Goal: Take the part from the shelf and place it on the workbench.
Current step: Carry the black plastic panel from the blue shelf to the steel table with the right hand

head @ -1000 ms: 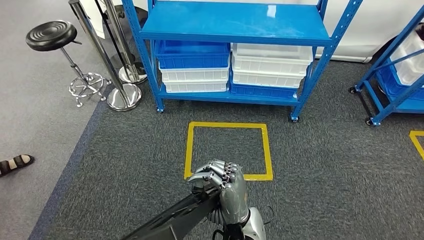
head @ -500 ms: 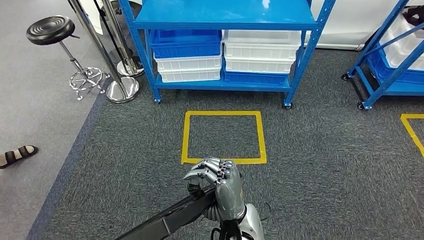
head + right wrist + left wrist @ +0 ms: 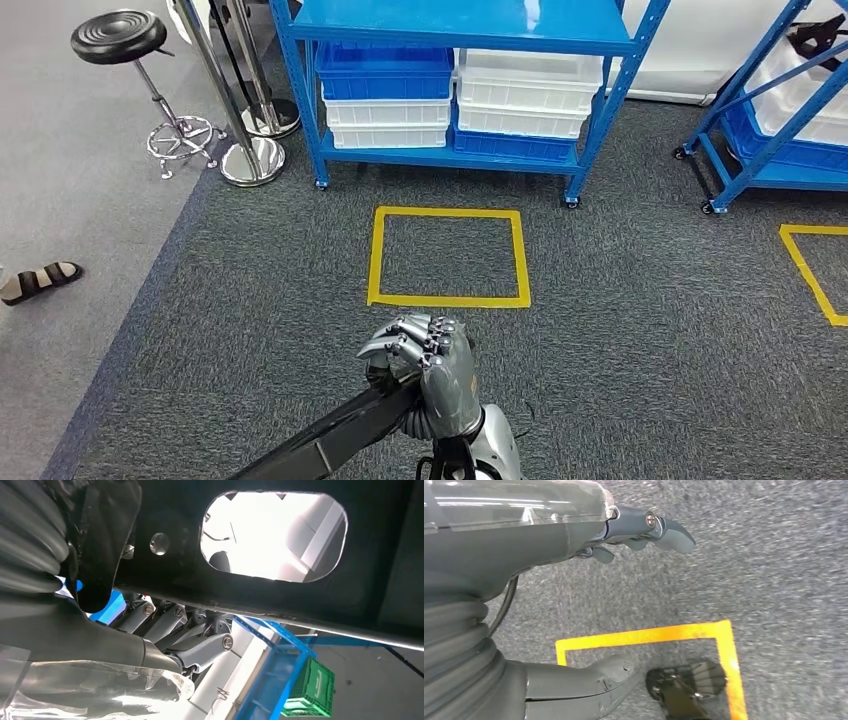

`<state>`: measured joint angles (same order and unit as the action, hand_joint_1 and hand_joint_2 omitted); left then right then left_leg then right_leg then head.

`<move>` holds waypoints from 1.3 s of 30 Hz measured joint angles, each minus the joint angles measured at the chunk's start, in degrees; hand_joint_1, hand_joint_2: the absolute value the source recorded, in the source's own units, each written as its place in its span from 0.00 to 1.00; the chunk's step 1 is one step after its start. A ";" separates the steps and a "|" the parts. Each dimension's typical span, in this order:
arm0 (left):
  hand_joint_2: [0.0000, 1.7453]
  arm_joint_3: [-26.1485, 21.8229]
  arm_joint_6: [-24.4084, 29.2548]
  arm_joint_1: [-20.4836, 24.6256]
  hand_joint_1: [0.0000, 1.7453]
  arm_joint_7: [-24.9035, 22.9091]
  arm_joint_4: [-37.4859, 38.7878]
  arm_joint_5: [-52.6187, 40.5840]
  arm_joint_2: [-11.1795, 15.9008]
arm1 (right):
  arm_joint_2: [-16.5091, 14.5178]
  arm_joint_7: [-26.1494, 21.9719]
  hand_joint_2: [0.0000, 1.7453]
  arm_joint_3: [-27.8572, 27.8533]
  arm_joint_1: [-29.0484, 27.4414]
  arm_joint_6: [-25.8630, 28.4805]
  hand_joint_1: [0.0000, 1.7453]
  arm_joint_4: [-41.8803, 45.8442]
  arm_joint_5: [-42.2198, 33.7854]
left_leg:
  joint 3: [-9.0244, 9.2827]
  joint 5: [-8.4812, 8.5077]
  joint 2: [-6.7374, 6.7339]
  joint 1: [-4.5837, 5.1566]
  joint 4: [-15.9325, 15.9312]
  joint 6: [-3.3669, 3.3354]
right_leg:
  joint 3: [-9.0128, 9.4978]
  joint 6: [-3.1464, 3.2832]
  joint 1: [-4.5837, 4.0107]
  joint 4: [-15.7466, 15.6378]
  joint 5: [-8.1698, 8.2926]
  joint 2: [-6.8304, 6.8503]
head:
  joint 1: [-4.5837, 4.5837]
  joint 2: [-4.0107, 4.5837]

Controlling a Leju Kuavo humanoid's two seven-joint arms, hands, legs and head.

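In the head view my right hand (image 3: 428, 372) sits low in the middle, fingers curled around one end of a long black flat part (image 3: 330, 440) that runs off toward the lower left. The right wrist view shows the same black part (image 3: 165, 575), with an oval hole in it, lying across my curled fingers (image 3: 200, 650). My left hand (image 3: 549, 540) hangs over the grey carpet, with its thumb (image 3: 584, 685) and fingers apart and nothing in it. The blue shelf (image 3: 470, 20) stands ahead at the top of the head view.
Blue and white bins (image 3: 455, 100) fill the shelf's lower level. A yellow taped square (image 3: 448, 256) marks the carpet between me and the shelf. A black stool (image 3: 120, 37) and chrome posts (image 3: 250, 160) stand at left, a person's sandalled foot (image 3: 40, 282) further left, and a second blue shelf (image 3: 770, 130) at right.
The whole picture has shifted: the shelf and the yellow square now sit farther up and farther from me. My right hand still grips the black part.
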<state>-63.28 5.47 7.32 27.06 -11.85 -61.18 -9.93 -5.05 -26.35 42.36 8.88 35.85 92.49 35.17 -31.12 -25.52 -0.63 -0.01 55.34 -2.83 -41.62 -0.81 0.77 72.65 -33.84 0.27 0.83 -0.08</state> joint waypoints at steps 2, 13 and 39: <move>1.00 0.00 -0.04 -0.02 0.00 0.00 0.00 -0.01 -0.01 | 0.00 0.01 1.00 0.01 0.00 -0.09 1.00 -0.21 0.00 | -2.24 1.40 -0.06 0.43 0.45 -0.05 | 1.18 0.28 -0.17 3.31 1.03 -0.01 | 0.00 -0.01; 1.00 0.05 -0.14 0.05 0.00 1.90 0.00 -0.44 -0.06 | -0.19 -0.07 1.00 0.67 0.72 -0.02 1.00 -0.28 1.01 | -8.37 -0.14 0.42 0.42 6.34 2.57 | 14.22 3.63 -0.82 -16.96 3.98 0.24 | -0.02 0.00; 1.00 1.61 0.34 0.88 0.00 2.74 0.01 -1.74 -0.68 | 0.60 1.02 1.00 0.99 0.61 1.82 1.00 0.60 6.22 | -0.96 -0.91 5.48 0.00 2.02 1.12 | 9.31 2.88 -0.85 -14.03 6.30 -4.24 | -0.01 0.00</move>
<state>-61.67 5.81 8.20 29.80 -11.84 -62.92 -10.61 -4.45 -25.34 43.35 9.49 37.67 93.09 41.39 -32.08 -26.43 4.85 -0.01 57.36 -1.70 -32.31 2.08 -0.08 58.62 -27.54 -3.97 0.81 -0.08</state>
